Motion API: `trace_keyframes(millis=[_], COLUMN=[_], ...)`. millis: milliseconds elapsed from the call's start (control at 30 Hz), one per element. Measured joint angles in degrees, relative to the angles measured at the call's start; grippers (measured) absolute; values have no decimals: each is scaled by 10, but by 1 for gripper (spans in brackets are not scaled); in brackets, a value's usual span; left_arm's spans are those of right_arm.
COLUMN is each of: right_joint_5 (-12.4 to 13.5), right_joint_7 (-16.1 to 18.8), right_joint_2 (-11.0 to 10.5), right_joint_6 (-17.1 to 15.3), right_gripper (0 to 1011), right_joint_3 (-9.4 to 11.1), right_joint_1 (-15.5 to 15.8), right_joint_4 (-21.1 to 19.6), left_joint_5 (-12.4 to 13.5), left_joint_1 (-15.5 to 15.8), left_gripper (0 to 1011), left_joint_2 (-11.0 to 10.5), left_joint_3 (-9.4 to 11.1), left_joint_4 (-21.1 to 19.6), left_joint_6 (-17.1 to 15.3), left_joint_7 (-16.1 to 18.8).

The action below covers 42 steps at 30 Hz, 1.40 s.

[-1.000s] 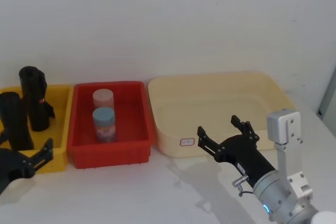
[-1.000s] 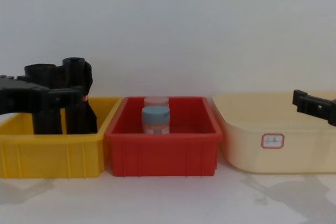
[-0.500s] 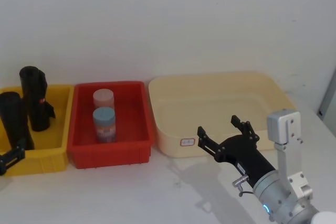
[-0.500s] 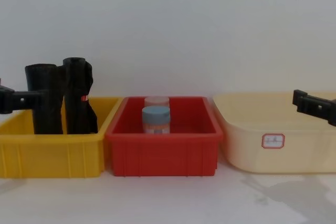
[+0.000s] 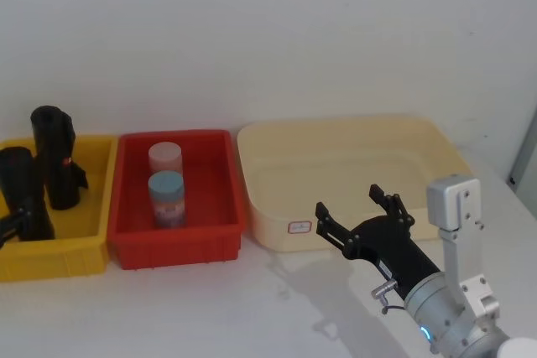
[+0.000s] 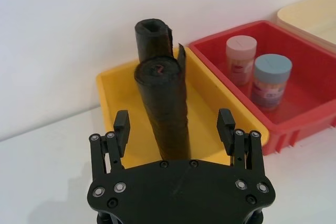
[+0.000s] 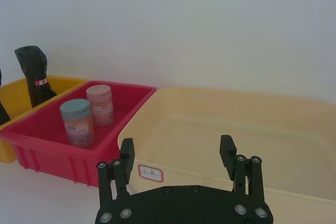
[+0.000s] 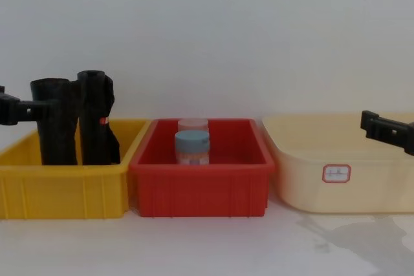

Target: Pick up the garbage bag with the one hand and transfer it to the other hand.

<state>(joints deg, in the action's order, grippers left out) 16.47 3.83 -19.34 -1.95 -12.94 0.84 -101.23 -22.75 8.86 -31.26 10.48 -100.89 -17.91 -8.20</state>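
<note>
The garbage bag [image 5: 18, 190] [image 6: 167, 109] [image 8: 54, 128] is a thick black roll standing upright at the left end of the yellow bin [image 5: 94, 199]. My left gripper [image 6: 174, 124] [image 8: 19, 109] is at the bin's left side, open. In its wrist view one finger stands on each side of the bag's upper part, not closed on it. A second black roll with a red mark [image 5: 55, 157] [image 8: 96, 117] stands just behind the bag. My right gripper [image 5: 348, 200] [image 7: 177, 146] hovers open and empty in front of the cream tub [image 5: 436, 144].
A red bin [image 5: 134, 245] between the yellow bin and the cream tub holds two capped jars, one blue-lidded [image 5: 166, 197] and one pink-lidded [image 5: 164, 159]. The white wall stands close behind the bins. Bare white table lies in front of them.
My left gripper has drawn back to the left edge of the head view. The right arm and both rolls have not moved.
</note>
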Motion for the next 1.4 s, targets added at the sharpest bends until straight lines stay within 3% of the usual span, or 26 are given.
trace_keyframes(millis=[533, 1033, 1400], right_joint_5=[0, 0, 0], right_joint_7=[0, 0, 0], right_joint_2=[0, 0, 0], right_joint_6=[0, 0, 0], right_gripper=[1001, 1000, 1001], right_joint_3=[0, 0, 0], right_joint_1=[0, 0, 0], right_joint_4=[0, 0, 0], left_joint_5=[14, 23, 27], left_joint_1=[73, 137, 159], left_gripper=[1001, 1001, 765], left_joint_2=[15, 46, 58], left_joint_3=[22, 52, 63], left_joint_4=[92, 198, 236], left_joint_6=[1, 52, 72], left_joint_7=[-36, -92, -111])
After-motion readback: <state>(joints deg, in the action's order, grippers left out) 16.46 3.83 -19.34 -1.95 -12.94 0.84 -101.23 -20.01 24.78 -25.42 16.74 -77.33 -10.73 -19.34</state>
